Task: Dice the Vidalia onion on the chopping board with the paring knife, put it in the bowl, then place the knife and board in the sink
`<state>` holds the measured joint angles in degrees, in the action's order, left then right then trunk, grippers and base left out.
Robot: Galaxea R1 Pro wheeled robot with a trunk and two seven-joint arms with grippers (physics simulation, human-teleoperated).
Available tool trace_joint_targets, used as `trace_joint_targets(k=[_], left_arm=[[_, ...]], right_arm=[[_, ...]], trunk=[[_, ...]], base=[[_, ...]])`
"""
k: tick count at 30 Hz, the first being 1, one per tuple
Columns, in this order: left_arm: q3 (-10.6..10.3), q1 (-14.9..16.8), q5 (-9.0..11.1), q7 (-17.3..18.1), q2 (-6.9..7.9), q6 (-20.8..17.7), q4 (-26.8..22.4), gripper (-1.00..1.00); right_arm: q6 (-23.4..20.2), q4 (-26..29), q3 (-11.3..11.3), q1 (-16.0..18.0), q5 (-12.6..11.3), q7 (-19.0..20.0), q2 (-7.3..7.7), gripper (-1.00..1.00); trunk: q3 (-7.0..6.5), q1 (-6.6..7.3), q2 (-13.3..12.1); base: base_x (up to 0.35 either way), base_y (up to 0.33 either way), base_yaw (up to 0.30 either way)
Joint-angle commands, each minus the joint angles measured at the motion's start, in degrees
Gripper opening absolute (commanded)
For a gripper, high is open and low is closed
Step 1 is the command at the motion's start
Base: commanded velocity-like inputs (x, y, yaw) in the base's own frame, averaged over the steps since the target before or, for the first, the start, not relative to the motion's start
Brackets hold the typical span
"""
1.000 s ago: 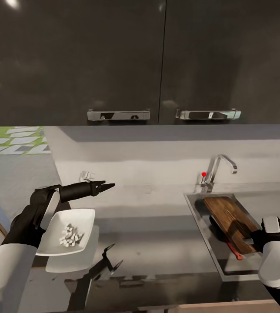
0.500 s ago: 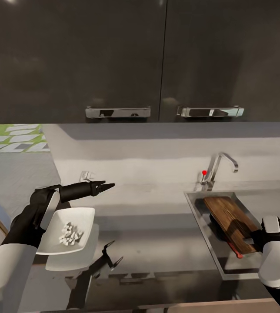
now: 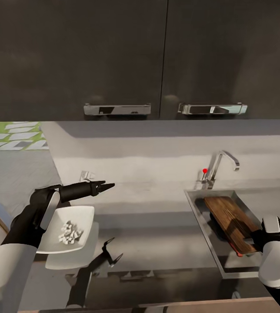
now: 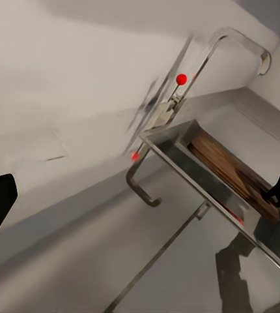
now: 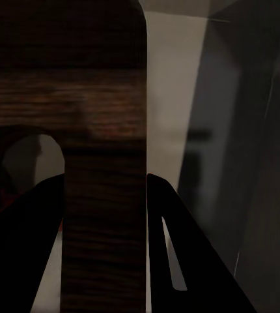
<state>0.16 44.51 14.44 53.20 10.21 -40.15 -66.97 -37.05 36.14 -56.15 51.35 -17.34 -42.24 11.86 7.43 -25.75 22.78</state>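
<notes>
The dark brown chopping board [image 3: 229, 217] is held tilted over the steel sink [image 3: 199, 219]. My right gripper [image 3: 250, 238] is shut on its near end. In the right wrist view the board [image 5: 104, 130] fills the space between the black fingers [image 5: 179, 254], with its handle slot beside them. A sliver of the paring knife's red handle [image 3: 233, 249] peeks out under the board. The white bowl [image 3: 81, 217] of diced onion [image 3: 70, 232] stands on the countertop [image 3: 157, 243] at the left. Above it my left gripper [image 3: 107, 186] hovers open and empty, pointing toward the sink.
A chrome faucet [image 3: 221, 165] with a red-tipped lever [image 3: 205, 171] stands behind the sink and also appears in the left wrist view [image 4: 179, 79]. Dark upper cabinets with chrome handles [image 3: 117, 109] hang overhead. A pale backsplash wall closes the back.
The whole head picture has shifted slightly, so the camera moved. Both arms stay about where they were. Less of the knife's red handle shows under the board.
</notes>
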Motion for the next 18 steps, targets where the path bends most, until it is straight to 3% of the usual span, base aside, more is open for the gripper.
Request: trace_joint_targets(k=[1, 18], left_arm=[[0.02, 0.06, 0.24, 0.06, 0.00, -0.36, 0.00, 1.00], [0.02, 0.06, 0.24, 0.06, 0.00, -0.36, 0.00, 1.00]], right_arm=[[-0.04, 0.07, -0.02, 0.06, -0.59, -0.48, 0.00, -1.00], [-0.04, 0.15, -0.02, 0.06, -0.59, -0.45, 0.00, -1.00]], trunk=[[0.19, -0.04, 0.13], [1.25, -0.04, 0.13]], base=[[0.000, 0.000, 0.000], [0.000, 0.000, 0.000]])
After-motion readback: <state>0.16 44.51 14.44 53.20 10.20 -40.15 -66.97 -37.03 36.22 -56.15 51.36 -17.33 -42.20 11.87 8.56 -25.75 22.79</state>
